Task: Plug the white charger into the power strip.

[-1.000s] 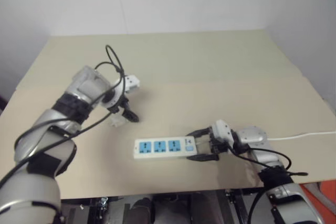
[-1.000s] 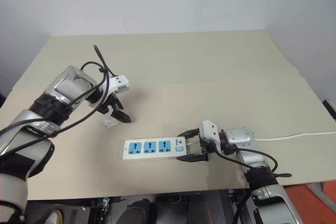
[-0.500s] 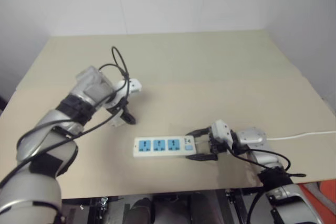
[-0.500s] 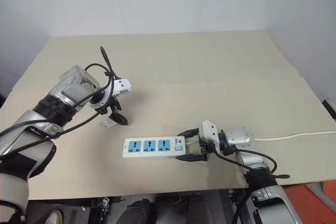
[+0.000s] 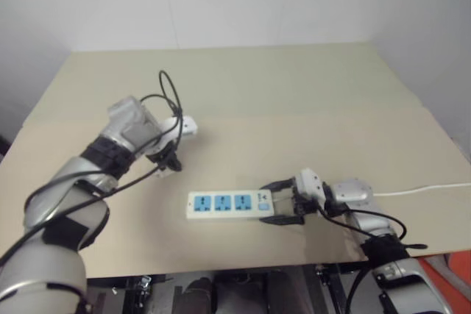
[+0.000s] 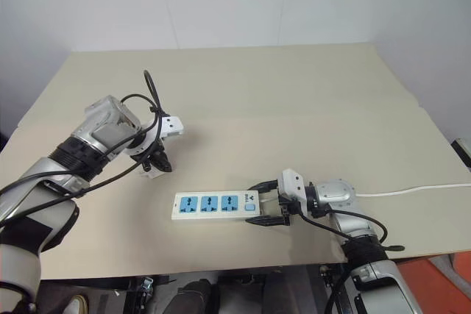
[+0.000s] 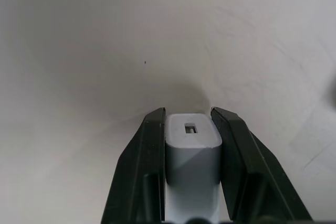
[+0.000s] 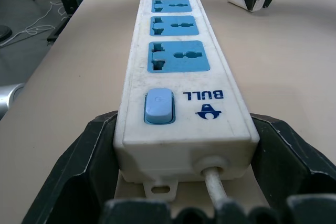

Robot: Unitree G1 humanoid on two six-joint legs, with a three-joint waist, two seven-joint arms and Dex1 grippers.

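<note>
Nearest the robot, the right gripper (image 6: 266,204) keeps its fingers (image 8: 89,166) spread wide around the switch end of the strip (image 6: 216,205), pressed against both sides and steadying it on the tabletop (image 6: 294,108). Farther back on the left, the left gripper (image 7: 189,145), gaping a second ago, has now clamped its fingers (image 7: 142,166) on the charger (image 7: 192,150), which sits on the tabletop, so I judge the pickup secured and the carry next. Charger and strip lie well apart, with bare tabletop between and nothing in the way.
</note>
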